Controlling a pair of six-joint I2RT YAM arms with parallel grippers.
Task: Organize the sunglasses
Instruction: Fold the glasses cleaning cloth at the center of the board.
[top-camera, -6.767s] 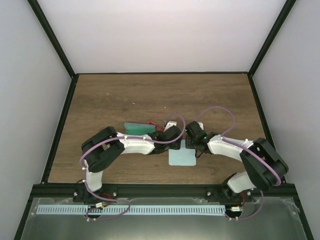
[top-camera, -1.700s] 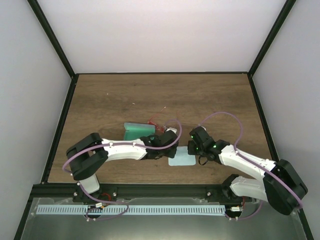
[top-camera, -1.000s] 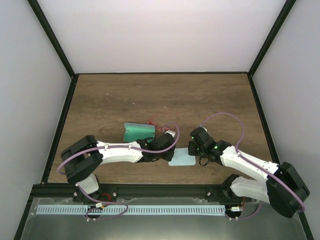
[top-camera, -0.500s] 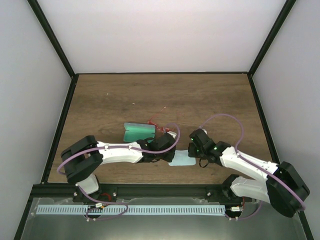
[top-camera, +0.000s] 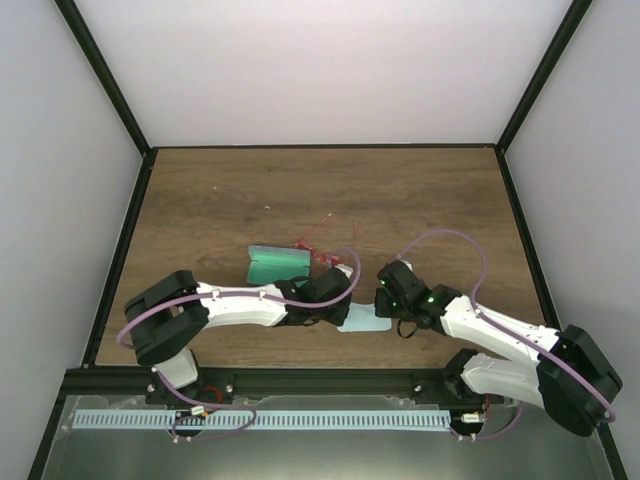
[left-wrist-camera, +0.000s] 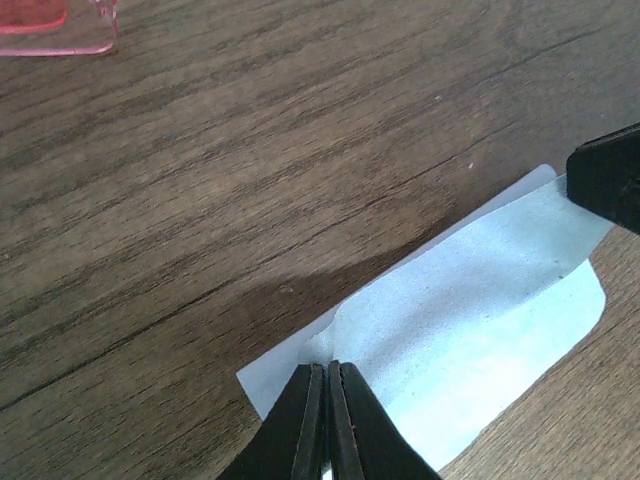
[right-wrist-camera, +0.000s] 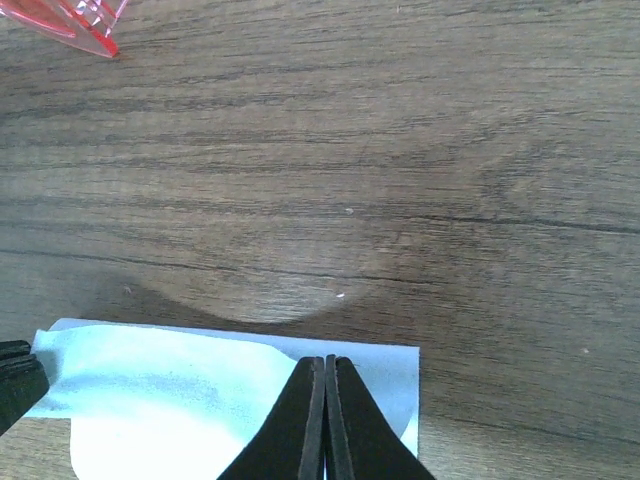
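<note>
Seen from above, both wrists cover only the ends of the cloth (top-camera: 362, 322) and hide the fingertips beneath them. The wrist views show more. The left claw (left-wrist-camera: 327, 372) is closed, pinching the cloth at its left end. The right claw (right-wrist-camera: 326, 362) is closed on the cloth's right end, and the fabric bulges up between them. The sunglasses (top-camera: 306, 244) lie on the table (top-camera: 420, 190) beyond the cloth and to its left, apart from both claws. Each wrist view cuts them off at its top-left corner, showing only a piece of red lens, and their thin arms are hard to make out. A green case (top-camera: 277, 264) sits just beside them, left of the cloth.
</note>
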